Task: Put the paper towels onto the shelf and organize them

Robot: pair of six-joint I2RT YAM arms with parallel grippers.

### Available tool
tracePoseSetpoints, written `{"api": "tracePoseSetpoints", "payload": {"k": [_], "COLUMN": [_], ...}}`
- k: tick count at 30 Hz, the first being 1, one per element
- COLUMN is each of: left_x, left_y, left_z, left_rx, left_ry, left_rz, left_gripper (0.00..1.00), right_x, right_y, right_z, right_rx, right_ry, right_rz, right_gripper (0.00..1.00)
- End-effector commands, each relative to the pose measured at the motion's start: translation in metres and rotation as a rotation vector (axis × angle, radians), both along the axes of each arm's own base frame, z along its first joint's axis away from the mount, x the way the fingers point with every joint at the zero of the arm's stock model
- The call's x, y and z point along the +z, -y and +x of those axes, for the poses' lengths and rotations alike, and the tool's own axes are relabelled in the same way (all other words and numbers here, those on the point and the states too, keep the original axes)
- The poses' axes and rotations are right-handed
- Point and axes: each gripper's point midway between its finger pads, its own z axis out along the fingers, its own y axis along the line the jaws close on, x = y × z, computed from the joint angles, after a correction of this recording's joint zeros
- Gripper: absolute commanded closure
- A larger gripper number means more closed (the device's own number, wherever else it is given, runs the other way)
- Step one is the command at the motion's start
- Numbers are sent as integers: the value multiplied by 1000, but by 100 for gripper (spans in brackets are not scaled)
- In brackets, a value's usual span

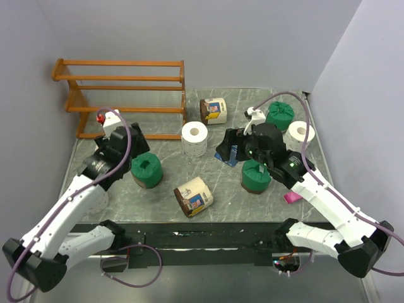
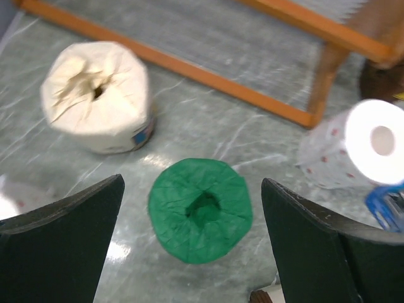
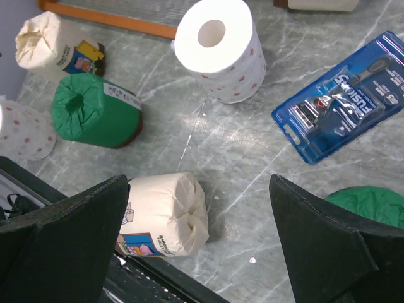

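With jaws spread wide, the left gripper (image 2: 192,182) hovered over the upright green-wrapped roll (image 2: 201,209), apparently lining up a grasp, while the right gripper (image 3: 199,180) hung equally agape and empty, and the wooden shelf (image 1: 120,79) stood bare at eleven o'clock.

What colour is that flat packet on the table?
The packet is dark blue; right wrist view shows it best.
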Motion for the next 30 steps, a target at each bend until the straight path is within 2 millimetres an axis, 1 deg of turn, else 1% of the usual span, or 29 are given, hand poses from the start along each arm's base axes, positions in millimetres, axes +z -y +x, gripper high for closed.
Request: {"api": "tracePoseSetpoints", "payload": {"k": [1, 2, 3, 4, 5, 6, 7, 8, 10, 14, 15, 16, 17, 18, 20, 21, 23, 24, 30], "left_x": [3, 0, -3, -3, -5, -14, -15, -16, -22, -26, -24, -25, -24, -25, -29, -30, -31, -34, -31], "left_y": [-36, -51, -53, -61, -76, -84, -90, -101, -115, -126, -128, -134, -136, -138, -140, -139, -150, -153, -169], "left_z": [-15, -18, -19, -22, -25, -33, -38, -43, -56, -71, -73, -81, -85, -87, -91, -92, -96, -99, -116], "left_rx": [190, 263, 278, 312, 405, 453, 487, 542, 633, 734, 754, 811, 838, 857, 876, 873, 919, 935, 1052], "left_ry": [-85, -98, -113, -111, -102, -124, -116, -115, -131, -158, -160, -161, -162, -163, -174, -170, -149, -151, -148], "left_rz": [1, -31, -73, -106, -157, -167, -183, -194, -207, -242, -247, -255, -257, -260, -262, -265, -252, -244, -253], "left_gripper": [4, 3, 2, 1, 1, 2, 5, 6, 10, 11, 10, 7, 7, 6, 1, 1, 6, 7, 4], "right_x": [14, 14, 14, 14, 14, 13, 13, 12, 11, 10, 8, 7, 6, 4, 0, -1, -3, -5, -16], "right_y": [1, 1, 2, 2, 3, 3, 3, 3, 2, 1, 1, 1, 0, 0, 0, 0, -1, -1, 4], "right_z": [-7, -8, -8, -8, -9, -9, -9, -9, -8, -6, -6, -5, -5, -5, -5, -5, -3, -3, 3], "right_rx": [21, 26, 27, 28, 27, 25, 25, 27, 27, 30, 32, 29, 31, 31, 33, 35, 38, 40, 14], "right_ry": [64, 80, 86, 88, 89, 86, 86, 86, 84, 74, 68, 65, 59, 54, 38, 32, 30, 33, 2], "right_rz": [58, 64, 67, 67, 68, 67, 68, 65, 60, 49, 44, 41, 36, 31, 16, 11, -2, -7, -68], "right_gripper": [1, 0, 0, 1, 0, 1, 0, 0, 0, 0, 0, 0, 1, 0, 0, 0, 0, 1, 0]}}
